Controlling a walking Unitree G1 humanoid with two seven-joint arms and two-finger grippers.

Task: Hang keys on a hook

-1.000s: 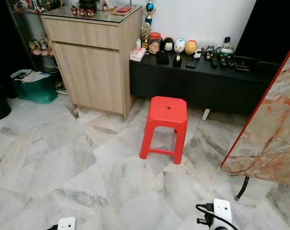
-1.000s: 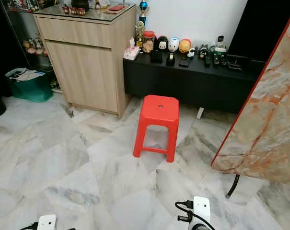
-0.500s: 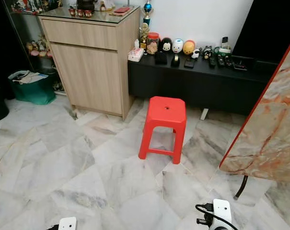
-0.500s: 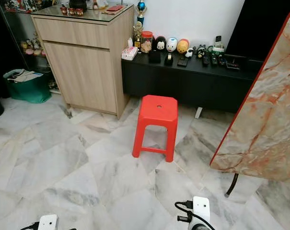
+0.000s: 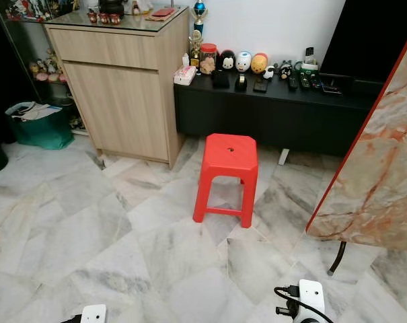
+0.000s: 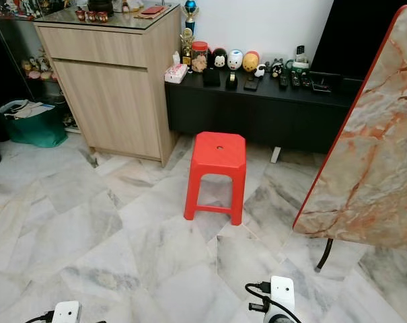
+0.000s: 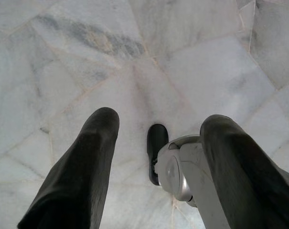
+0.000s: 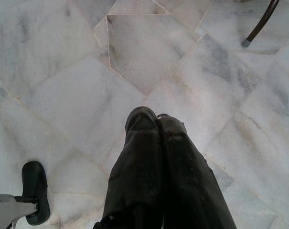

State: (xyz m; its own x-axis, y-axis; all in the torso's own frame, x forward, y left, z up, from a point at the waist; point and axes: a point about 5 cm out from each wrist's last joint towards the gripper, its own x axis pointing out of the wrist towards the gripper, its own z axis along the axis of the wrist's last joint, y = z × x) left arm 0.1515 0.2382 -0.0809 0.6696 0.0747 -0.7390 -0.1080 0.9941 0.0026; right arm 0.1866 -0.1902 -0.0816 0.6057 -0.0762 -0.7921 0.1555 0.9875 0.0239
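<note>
A red stool (image 5: pixel 227 176) stands on the marble floor (image 5: pixel 89 222) before a far black bench (image 5: pixel 270 111) beside a wooden cabinet (image 5: pixel 122 87), while the left end effector (image 7: pixel 156 129) hangs with fingers wide apart and the right end effector (image 8: pixel 156 119) hangs pressed closed, a small metal bit, perhaps the keys (image 8: pixel 162 115), at its tips.

The marble floor (image 5: pixel 122 242) is pale grey with brownish veins, laid in angled slabs. A red stool (image 5: pixel 227 176) stands on it near the middle. Behind the stool a low black bench (image 5: pixel 270 114) runs along the wall, its top lined with small figurines (image 5: pixel 243 62), a jar (image 5: pixel 208 58), a tissue box (image 5: pixel 184 75) and remotes (image 5: pixel 304 81). Beside the bench stands a wooden cabinet (image 5: pixel 122 94), and further left a green bag (image 5: pixel 33 124) rests on the floor. At right, a table leg (image 5: pixel 337 258) touches the tiles.
</note>
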